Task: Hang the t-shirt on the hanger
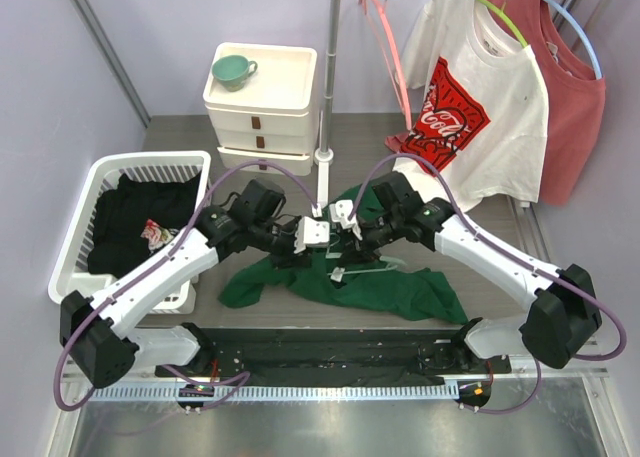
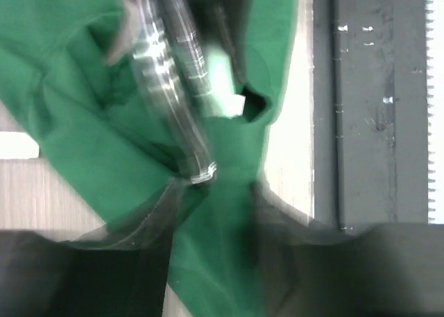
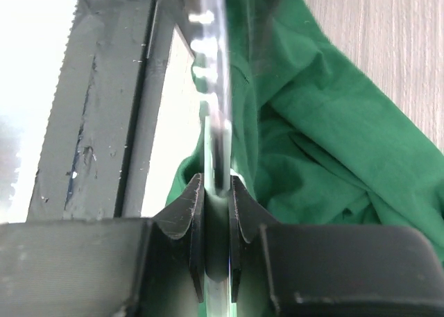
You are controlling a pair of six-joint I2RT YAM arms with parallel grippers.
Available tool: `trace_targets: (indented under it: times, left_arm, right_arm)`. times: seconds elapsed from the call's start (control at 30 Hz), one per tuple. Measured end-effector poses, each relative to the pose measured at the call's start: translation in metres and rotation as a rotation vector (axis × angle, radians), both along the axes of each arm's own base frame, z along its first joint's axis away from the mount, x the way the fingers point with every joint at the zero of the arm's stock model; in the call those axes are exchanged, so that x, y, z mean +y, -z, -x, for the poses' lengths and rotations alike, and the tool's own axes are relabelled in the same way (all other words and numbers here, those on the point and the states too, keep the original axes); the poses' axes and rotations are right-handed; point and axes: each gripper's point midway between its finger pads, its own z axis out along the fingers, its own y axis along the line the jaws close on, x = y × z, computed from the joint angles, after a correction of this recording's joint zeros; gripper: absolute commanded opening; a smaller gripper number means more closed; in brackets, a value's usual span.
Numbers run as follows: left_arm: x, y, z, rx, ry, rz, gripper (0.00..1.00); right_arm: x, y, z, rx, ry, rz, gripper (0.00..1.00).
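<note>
The dark green t-shirt [image 1: 395, 289] lies crumpled on the table between my arms. The pale mint hanger [image 1: 358, 269] lies on it, partly in the cloth. My right gripper [image 1: 352, 225] is shut on the hanger's thin bar [image 3: 216, 123], which runs straight up from the right gripper's [image 3: 216, 185] jaws, with the t-shirt [image 3: 326, 123] beside it. My left gripper [image 1: 318, 233] meets it over the shirt. In the blurred left wrist view a fold of the t-shirt [image 2: 222, 234] runs up between the left gripper's [image 2: 215, 199] fingers. The hanger [image 2: 173, 88] and white neck label [image 2: 232, 105] lie ahead.
A white basket [image 1: 75, 247] of dark clothes stands at the left. A white drawer unit [image 1: 262, 107] with a teal cup [image 1: 232, 70] stands behind. A rack pole [image 1: 327, 77] holds a pink hanger [image 1: 385, 47], a white printed shirt [image 1: 470, 97] and a red shirt [image 1: 570, 107]. A black rail [image 1: 330, 352] lines the near edge.
</note>
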Motion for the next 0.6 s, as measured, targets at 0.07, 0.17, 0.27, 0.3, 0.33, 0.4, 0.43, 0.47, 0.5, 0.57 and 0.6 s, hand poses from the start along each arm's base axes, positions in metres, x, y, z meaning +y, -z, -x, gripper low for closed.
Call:
trace_targets:
  times: [0.07,0.17,0.27,0.3,0.33,0.4,0.43,0.47,0.5,0.57,0.6]
  left_arm:
    - [-0.003,0.005,0.005,0.02,0.017,-0.009,0.0]
    - [-0.004,0.01,0.002,-0.01,0.027,-0.011,0.0]
    - [0.005,0.022,0.011,-0.025,0.06,-0.03,0.0]
    - [0.008,0.026,0.016,-0.028,0.075,-0.034,0.0]
    - [0.012,0.028,0.02,-0.036,0.087,-0.037,0.0]
    - [0.018,0.031,0.029,-0.055,0.116,-0.041,0.0]
    - [0.02,0.03,0.033,-0.069,0.13,-0.04,0.0]
    - [0.021,0.029,0.035,-0.084,0.146,-0.037,0.0]
    - [0.021,0.028,0.038,-0.098,0.162,-0.033,0.0]
    - [0.02,0.025,0.042,-0.118,0.186,-0.029,0.0]
    - [0.019,0.024,0.043,-0.127,0.198,-0.027,0.0]
  right_arm:
    - [0.0,0.0,-0.003,-0.002,0.022,0.009,0.32]
    - [-0.002,-0.003,0.0,0.056,0.076,0.026,0.74]
    - [-0.009,-0.021,-0.008,0.132,0.169,0.002,0.92]
    - [-0.017,-0.026,-0.013,0.156,0.213,-0.007,0.93]
    - [-0.028,-0.031,-0.019,0.184,0.268,-0.016,0.94]
    - [-0.049,-0.038,-0.028,0.241,0.365,-0.028,0.98]
    - [-0.059,-0.04,-0.031,0.268,0.415,-0.028,0.98]
    - [-0.066,-0.041,-0.032,0.291,0.453,-0.025,0.96]
    - [-0.07,-0.04,-0.032,0.316,0.478,-0.017,0.95]
    - [-0.072,-0.034,-0.028,0.362,0.504,0.015,0.9]
    - [-0.072,-0.028,-0.028,0.392,0.519,0.039,0.89]
